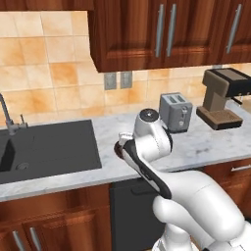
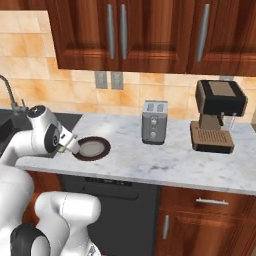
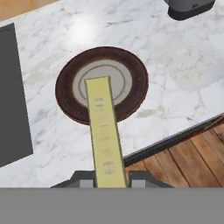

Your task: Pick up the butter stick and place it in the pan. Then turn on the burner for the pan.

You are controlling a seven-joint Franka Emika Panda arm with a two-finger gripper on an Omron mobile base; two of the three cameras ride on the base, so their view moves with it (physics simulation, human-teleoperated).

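The butter stick (image 3: 103, 131) is a long pale-yellow block, and my gripper (image 3: 106, 177) is shut on its near end. The stick hangs above the marble counter (image 3: 183, 78), with its far end over a round plate (image 3: 131, 65) that has a dark brown rim and a grey centre. In the right base view my gripper (image 2: 68, 145) sits at the left edge of that plate (image 2: 97, 149), near the counter's front edge. The pan and the burner are out of view.
A black sink (image 1: 44, 147) with a faucet (image 1: 6, 115) lies left of the plate. A silver toaster (image 2: 154, 121) and a coffee machine (image 2: 217, 115) stand further right by the wall. Wooden cabinets hang overhead; a dark dishwasher front (image 2: 110, 205) sits below the counter.
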